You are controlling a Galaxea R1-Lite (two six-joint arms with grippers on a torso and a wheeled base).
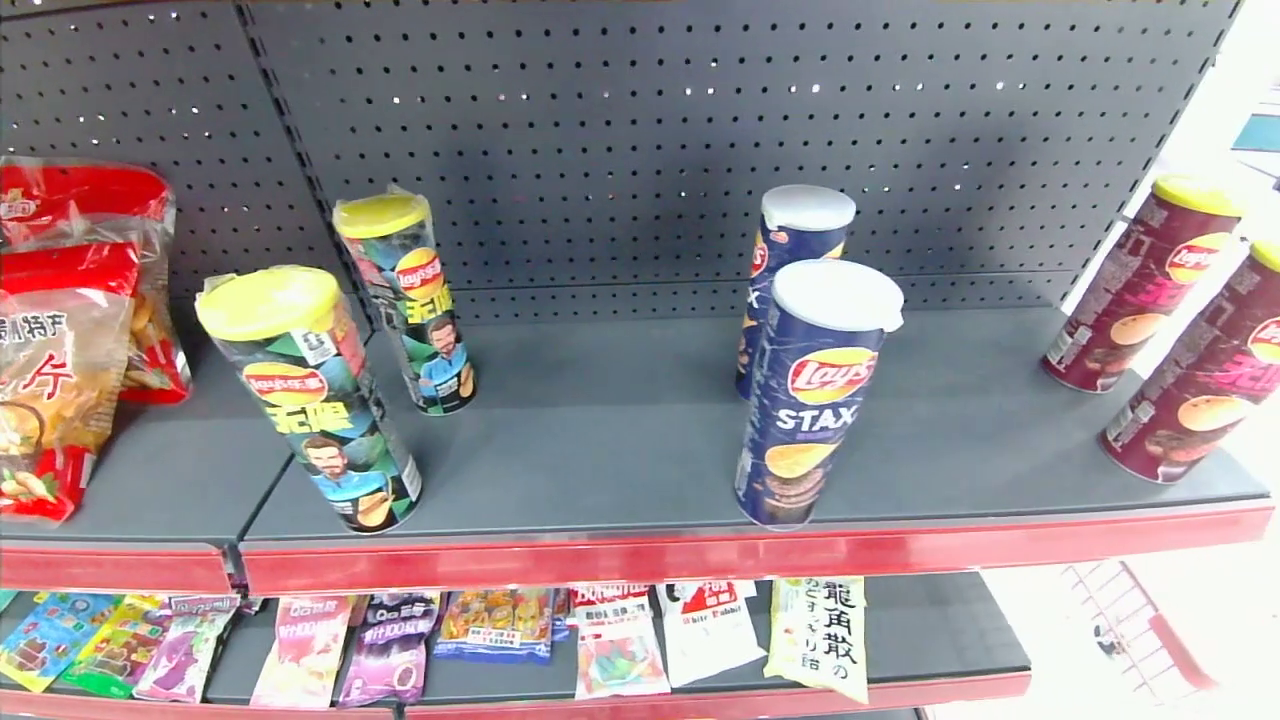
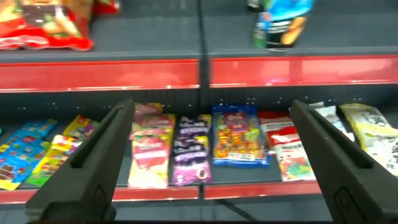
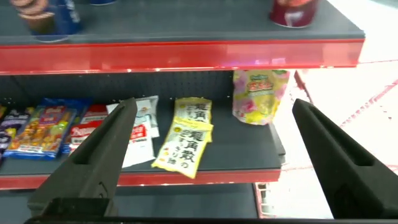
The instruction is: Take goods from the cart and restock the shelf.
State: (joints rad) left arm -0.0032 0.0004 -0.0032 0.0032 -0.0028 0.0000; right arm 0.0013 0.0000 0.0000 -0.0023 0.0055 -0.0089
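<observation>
The head view looks down on the upper shelf [image 1: 620, 450], where six chip cans stand upright in three pairs, each pair set one nearer and one farther back. On the left are two green cans [image 1: 310, 400] with yellow lids and a pictured man. In the middle are two blue cans [image 1: 815, 390] with white lids, the near one at the red front lip. On the right are two maroon cans [image 1: 1140, 285] with yellow lids. Red snack bags [image 1: 70, 330] lean at the far left.

The wrist views look from lower down, across the lower shelf [image 1: 930, 620] under the red lip. The left claw [image 2: 211, 109] hangs released, its dark fingers spread wide with nothing between them, in front of a row of sweet packets [image 2: 189, 149]. A green can's base and the red bags show above it.

The right claw [image 3: 214, 102] is likewise released and holds nothing. Beyond it lies a yellow-white packet [image 3: 186, 140]. A pale flowered bag [image 3: 261, 93] stands farther back, near the shelf's right end. Above are the bases of a blue can and a maroon can.
</observation>
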